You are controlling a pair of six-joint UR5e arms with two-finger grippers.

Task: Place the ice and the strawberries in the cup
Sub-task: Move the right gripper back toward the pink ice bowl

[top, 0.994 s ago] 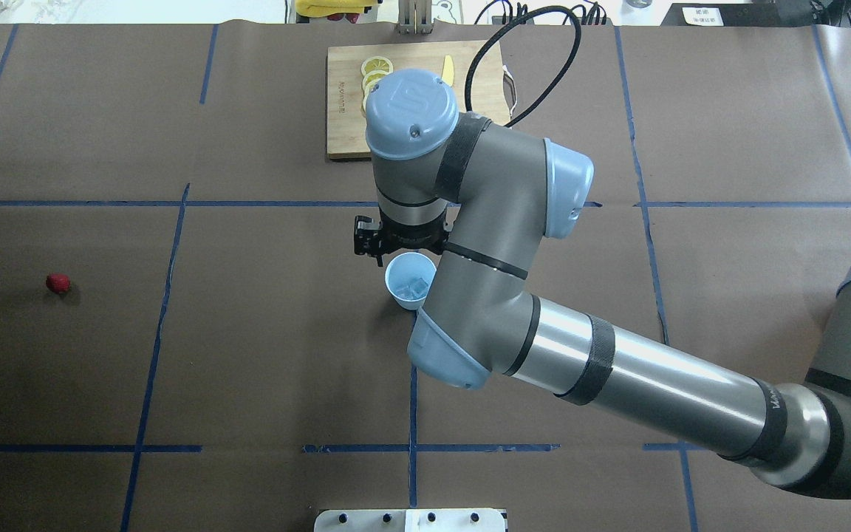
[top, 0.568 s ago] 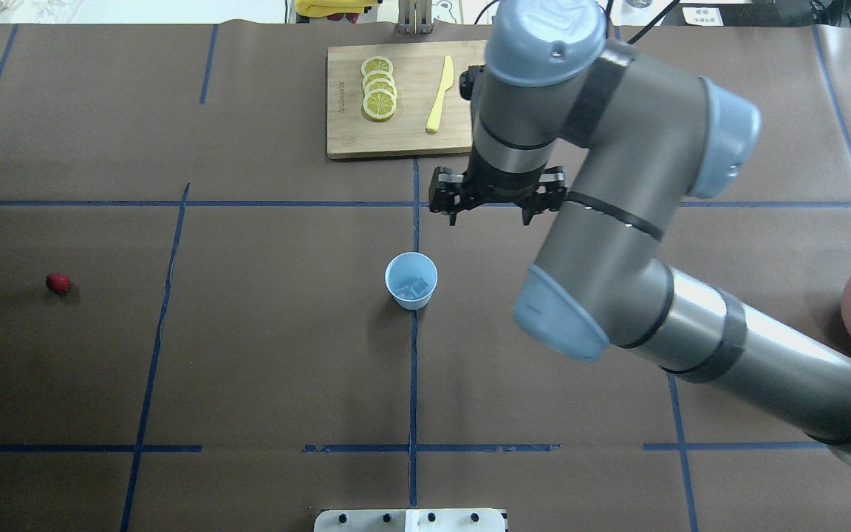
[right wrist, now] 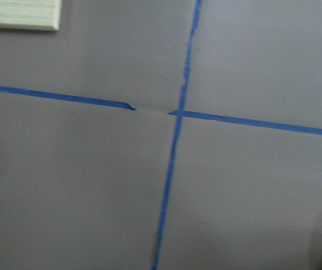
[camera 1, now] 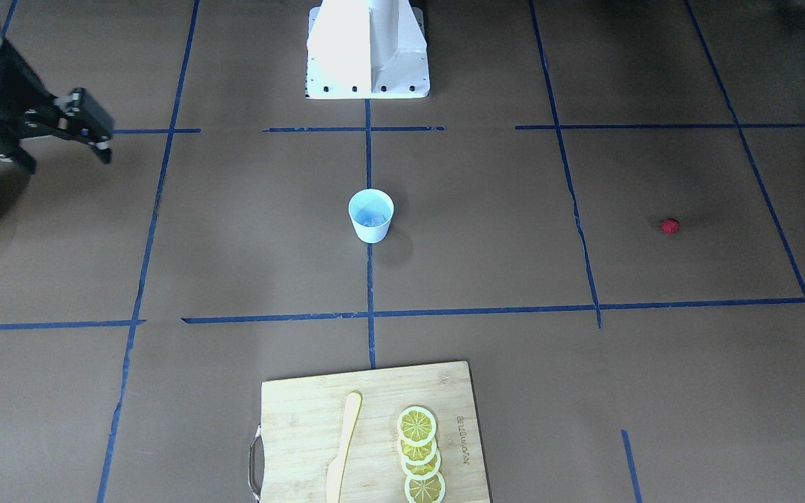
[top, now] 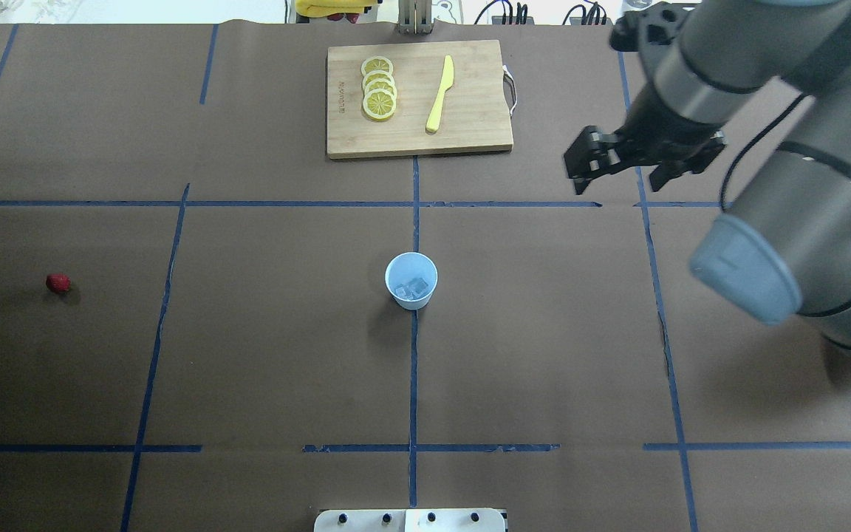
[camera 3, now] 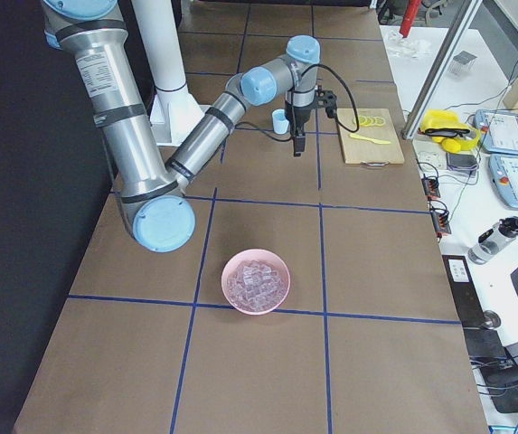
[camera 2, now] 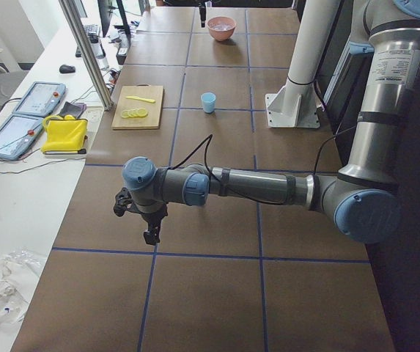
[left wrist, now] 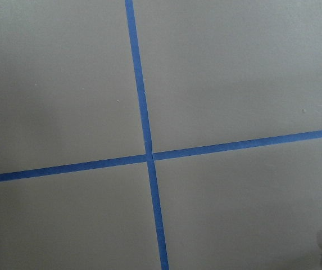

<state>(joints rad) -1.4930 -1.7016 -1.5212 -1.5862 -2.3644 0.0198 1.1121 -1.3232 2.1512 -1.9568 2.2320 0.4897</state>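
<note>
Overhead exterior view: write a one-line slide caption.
Ice in the central cup, strawberry far left, open right gripper hanging right of the cutting board.

Cutting board (camera 1: 298,409): engraved wording near one edge, too small to read; nothing else legible

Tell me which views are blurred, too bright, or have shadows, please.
Right wrist view: soft, the tape edges smeared. Left wrist view: sharp, evenly lit. Front-facing view: the white base is overexposed, and the cup throws a soft shadow to its right. Overhead view: sharp, with a broad shadow under the right arm.
</note>
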